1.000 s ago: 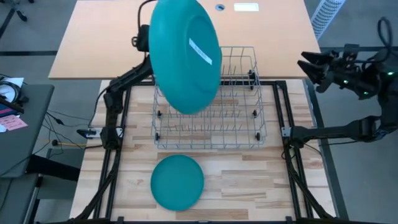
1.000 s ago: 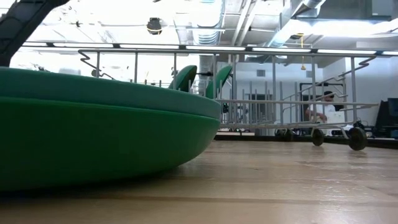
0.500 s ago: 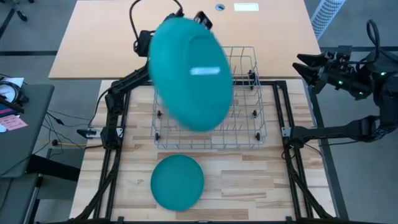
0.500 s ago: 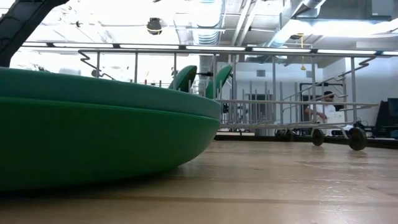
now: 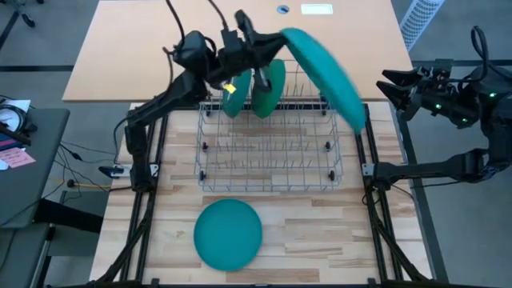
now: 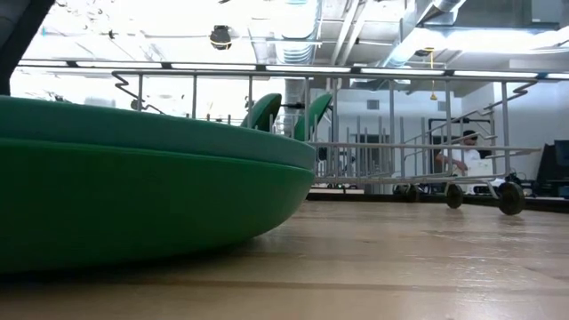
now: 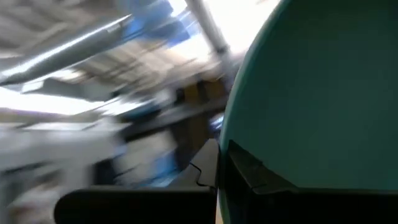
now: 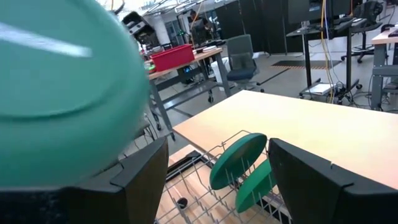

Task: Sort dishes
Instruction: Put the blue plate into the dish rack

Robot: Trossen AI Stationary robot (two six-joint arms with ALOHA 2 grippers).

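Left gripper: the left gripper (image 5: 254, 50) is pinched tight on the rim of a teal plate (image 5: 324, 74); the left wrist view shows a dark finger (image 7: 239, 171) lying flat against the plate's rim.

Held plate: it hangs in the air over the far right corner of the rack (image 5: 268, 128), tilted steeply and nearly edge-on to the high view. A second ago it faced that camera almost flat, covering the rack's left half; it has swung rightward and turned on edge since.

Meaning: by my judgement the plate is being turned upright for a slot; it is not yet between the wires.

Racked plates: two green plates (image 5: 267, 86) stand on edge at the rack's far edge, just beside the left gripper, unchanged over the last second.

Waiting plates: teal plates (image 5: 229, 233) lie flat near the table's near edge, in front of the rack; the low view suggests a stack of two. They have not moved.

Right gripper: the right gripper (image 5: 392, 84) waits off the table's right edge, fingers spread wide and empty, pointing at the rack; it has barely shifted.

Task state: two plates racked, one in hand, the flat ones left to do.
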